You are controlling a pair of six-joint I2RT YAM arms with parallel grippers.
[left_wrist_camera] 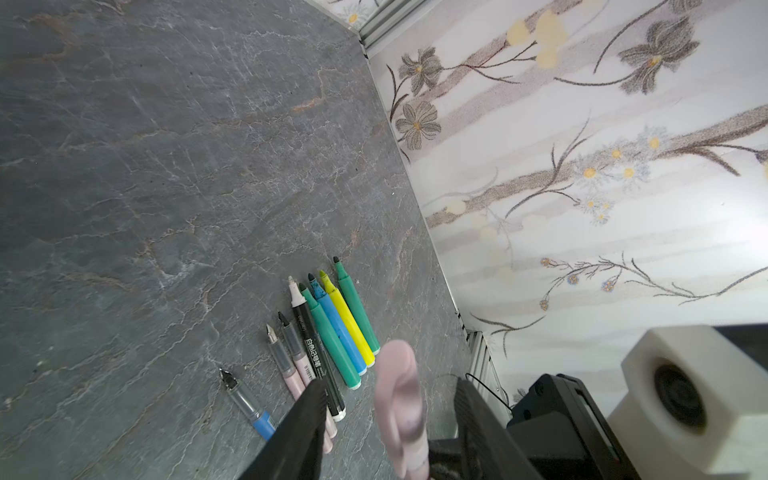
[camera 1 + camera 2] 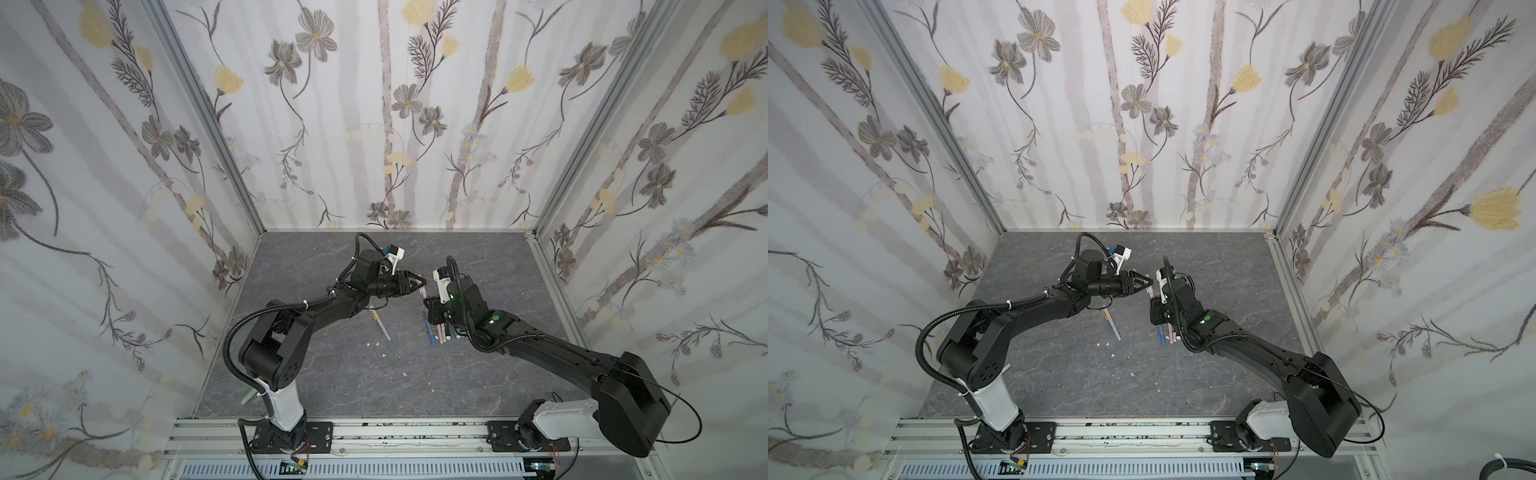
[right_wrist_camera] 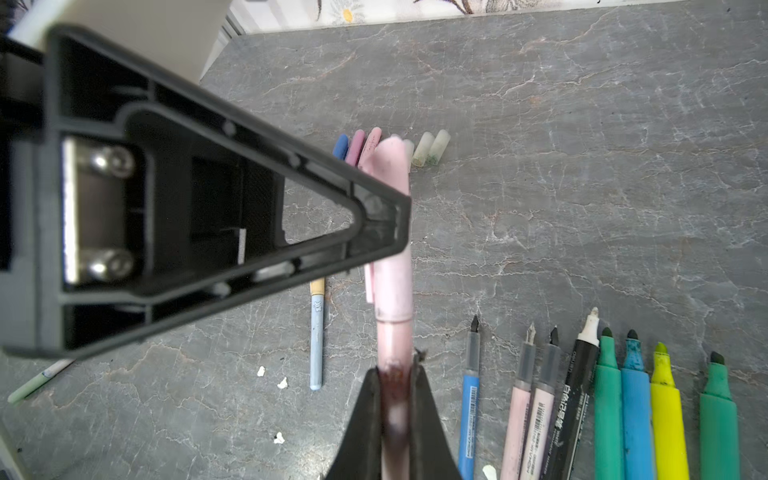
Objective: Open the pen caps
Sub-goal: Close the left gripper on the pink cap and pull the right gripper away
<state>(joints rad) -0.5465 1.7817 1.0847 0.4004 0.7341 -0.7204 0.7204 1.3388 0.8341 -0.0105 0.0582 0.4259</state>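
My right gripper is shut on the barrel of a pink pen and holds it above the table. The pen's pink cap is still on and lies between the jaws of my left gripper. Those jaws stand open with a gap on each side of the cap. In both top views the two grippers meet mid-table. Several uncapped pens lie in a row on the table beyond the right gripper. Several loose pen caps, blue, purple, pink and translucent, lie in a row farther off.
A tan-and-blue pen lies alone on the grey stone tabletop, with small white specks near it. A pale green pen lies off towards the left arm's base. Flowered walls close in three sides.
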